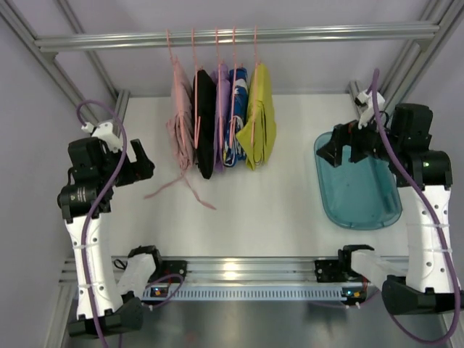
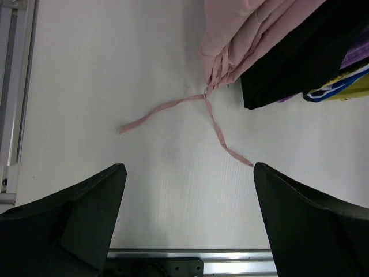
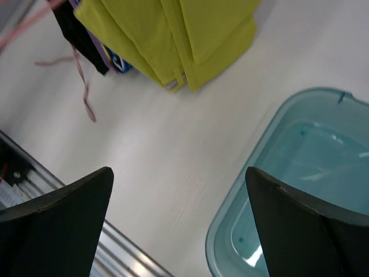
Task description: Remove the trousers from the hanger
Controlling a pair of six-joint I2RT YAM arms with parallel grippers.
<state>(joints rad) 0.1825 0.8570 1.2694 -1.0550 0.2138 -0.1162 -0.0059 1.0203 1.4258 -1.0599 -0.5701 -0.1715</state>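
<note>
Left gripper (image 2: 189, 173) and right gripper (image 3: 179, 173) both released and empty, well apart from the trousers (image 1: 217, 116) hanging folded over pink hangers (image 1: 194, 80) on the rail (image 1: 239, 36); judged light, limp cloth, best pinched at the lower fold.

Five hangers (image 1: 216, 51) hang side by side on a rail (image 1: 290, 34) across the back of the table (image 1: 275, 210), each carrying folded trousers (image 1: 205, 123). The leftmost pair's drawstrings (image 1: 190, 190) trail forward onto the table. A tray (image 1: 359, 196) lies on the table at the right, well apart from the row. The left gripper (image 1: 145, 163) is left of the row, and the right gripper (image 1: 330, 145) hovers at the tray's far left edge.
</note>
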